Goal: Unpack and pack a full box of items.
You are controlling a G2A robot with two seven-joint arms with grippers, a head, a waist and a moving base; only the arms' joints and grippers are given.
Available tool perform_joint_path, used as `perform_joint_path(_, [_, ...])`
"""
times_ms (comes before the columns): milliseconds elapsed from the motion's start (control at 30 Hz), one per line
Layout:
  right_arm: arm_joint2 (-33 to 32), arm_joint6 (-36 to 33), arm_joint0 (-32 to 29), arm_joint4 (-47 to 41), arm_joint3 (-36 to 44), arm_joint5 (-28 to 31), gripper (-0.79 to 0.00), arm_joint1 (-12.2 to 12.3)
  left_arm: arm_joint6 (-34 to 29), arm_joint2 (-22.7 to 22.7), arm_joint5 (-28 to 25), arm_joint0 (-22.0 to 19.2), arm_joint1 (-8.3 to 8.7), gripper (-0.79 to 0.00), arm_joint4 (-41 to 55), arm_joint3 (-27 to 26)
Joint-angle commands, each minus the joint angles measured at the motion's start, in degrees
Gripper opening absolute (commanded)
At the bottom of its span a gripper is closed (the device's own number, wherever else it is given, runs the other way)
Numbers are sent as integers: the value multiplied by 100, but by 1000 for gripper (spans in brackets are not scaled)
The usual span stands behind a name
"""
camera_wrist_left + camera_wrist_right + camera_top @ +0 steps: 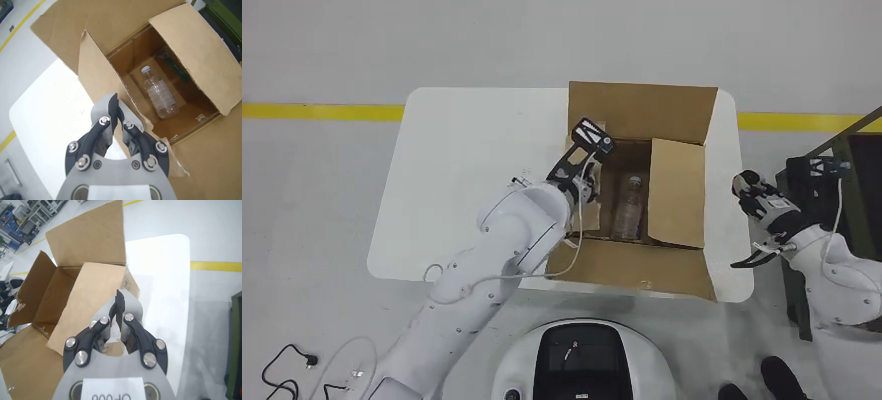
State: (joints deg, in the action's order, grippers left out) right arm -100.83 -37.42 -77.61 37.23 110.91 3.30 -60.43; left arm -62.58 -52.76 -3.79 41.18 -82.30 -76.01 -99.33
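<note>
1. Two claws are in view. The left claw (115, 106) is at the middle of the top view, over the torn edge of the box's left-hand flap. Its fingers are pressed together with nothing between them.
2. The right claw (118, 302) is at the right side of the top view, just beside the box's right-hand flap. Its fingers are also together and hold nothing.
3. One white surface (472, 180) with rounded corners fills the middle of the top view.
4. One brown cardboard box (642, 105) stands open on the right half of the surface. It has four flaps (677, 200). The near and far ones are folded outward and the two side ones stand up, the right one leaning in over the opening.
5. One clear plastic bottle (160, 96) lies on its side on the box floor, its white cap pointing toward the upper part of the top view. It carries one label band, whose print is too small to read.
6. One green-handled tool (177, 70) lies along the box's right wall, partly hidden under the right flap. The marks on its handle cannot be made out.
7. One yellow line (322, 110) crosses the floor beyond the surface, in the upper part of the top view.
</note>
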Motion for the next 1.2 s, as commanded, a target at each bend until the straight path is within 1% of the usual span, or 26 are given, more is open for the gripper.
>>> perform_joint_path(0, [-154, 1, -65, 18, -42, -68, -785, 10, 106, 180, -43, -76, -47, -785, 70, 230])
perform_joint_path(100, [-305, 4, -149, -9, -85, -78, -785, 21, 170, 366, -63, -181, -111, -785, 133, 478])
perform_joint_path(267, [-395, 15, -238, -63, -81, -62, -785, 31, 144, 532, -117, -266, -183, -785, 224, 704])
perform_joint_path(400, [-370, 54, -273, -63, -31, -85, -785, 32, 132, 571, -147, -272, -213, -785, 212, 808])
perform_joint_path(567, [-346, 19, -266, -186, -14, -126, -785, 31, 90, 523, -124, -241, -227, -785, 163, 794])
perform_joint_path(600, [-346, 19, -266, -186, -14, -126, -785, 31, 74, 496, -111, -236, -228, -717, 151, 764])
perform_joint_path(633, [-346, 19, -266, -186, -14, -126, -785, 31, 55, 466, -107, -231, -227, -628, 145, 726])
perform_joint_path(667, [-346, 19, -266, -186, -14, -126, -785, 31, 36, 424, -94, -228, -224, -511, 130, 680])
perform_joint_path(700, [-346, 19, -266, -186, -14, -126, -785, 31, 10, 381, -89, -218, -221, -28, 130, 631])
perform_joint_path(733, [-346, 19, -266, -186, -14, -126, -785, 31, -25, 316, -73, -218, -215, 0, 124, 562])
perform_joint_path(933, [-346, 19, -266, -186, -14, -126, -785, 31, -248, -226, 15, -86, -137, 0, 8, -118])
perform_joint_path(1167, [-346, 19, -266, -186, -14, -126, -785, 31, -524, -843, 41, 281, -36, 0, -72, -1004])
